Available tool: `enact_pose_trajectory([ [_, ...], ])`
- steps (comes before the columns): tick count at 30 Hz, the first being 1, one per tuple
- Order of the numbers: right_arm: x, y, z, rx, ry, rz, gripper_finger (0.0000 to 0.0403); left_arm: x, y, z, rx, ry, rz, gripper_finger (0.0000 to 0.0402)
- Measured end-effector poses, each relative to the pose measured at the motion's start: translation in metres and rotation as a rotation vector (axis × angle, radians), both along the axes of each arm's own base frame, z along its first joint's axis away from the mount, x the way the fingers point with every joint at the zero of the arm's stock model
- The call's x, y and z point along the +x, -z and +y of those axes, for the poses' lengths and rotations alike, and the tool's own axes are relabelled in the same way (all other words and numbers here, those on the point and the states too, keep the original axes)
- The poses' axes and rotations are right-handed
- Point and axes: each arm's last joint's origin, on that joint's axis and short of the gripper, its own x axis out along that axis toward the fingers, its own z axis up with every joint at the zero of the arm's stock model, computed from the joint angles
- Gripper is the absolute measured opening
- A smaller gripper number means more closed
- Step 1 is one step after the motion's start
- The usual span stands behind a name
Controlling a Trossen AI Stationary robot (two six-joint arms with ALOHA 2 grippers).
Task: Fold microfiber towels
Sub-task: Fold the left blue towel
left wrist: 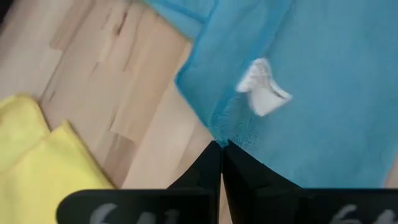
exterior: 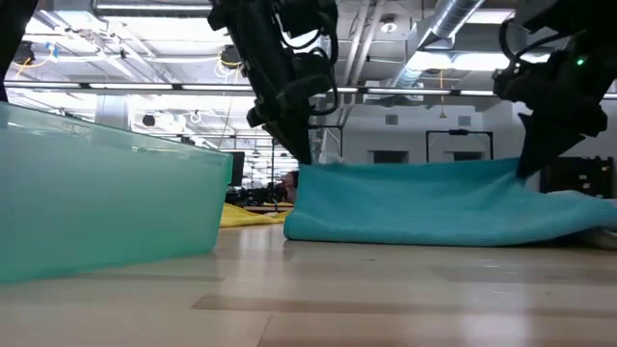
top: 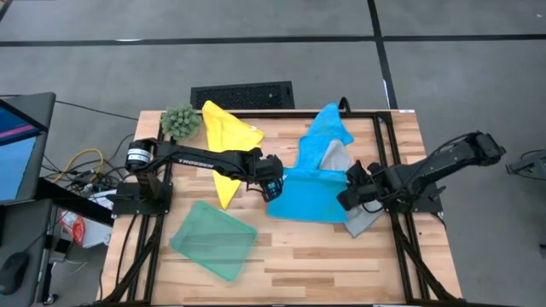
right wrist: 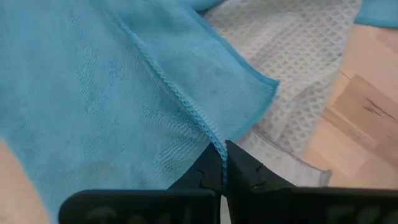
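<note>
Grey towel (top: 362, 220) under blue towel (top: 309, 198), beside right pincer (top: 351, 198).

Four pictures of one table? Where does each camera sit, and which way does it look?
High view: overhead, straight down; both arms, blue towel between them.
Low view: table height, looking across; arms drop from above.
Left wrist: past the left end effector pinching the towel's edge.
Right wrist: past the right end effector on another edge, over the grey towel.
All share the blue towel.
</note>
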Motion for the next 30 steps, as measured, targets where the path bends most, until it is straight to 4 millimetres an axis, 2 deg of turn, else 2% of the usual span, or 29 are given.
enact_pose_trajectory([
  [13,-0.002,0.014,-0.009,0.007,0.032,0.015,0.0030,0.006,0.014,0.008,-0.019,-0.012,0.008,0.0000],
  [19,-0.004,0.015,-0.013,0.006,0.057,0.035,0.0069,0.012,0.015,0.010,0.009,-0.017,-0.031,0.0006],
  [24,-0.003,0.015,-0.016,0.005,0.068,0.038,0.0125,0.012,0.016,0.011,0.046,-0.043,-0.031,0.0045],
  [30,-0.002,0.012,-0.019,-0.010,0.042,0.046,0.0181,0.013,0.015,0.018,0.077,-0.042,-0.033,0.0120],
])
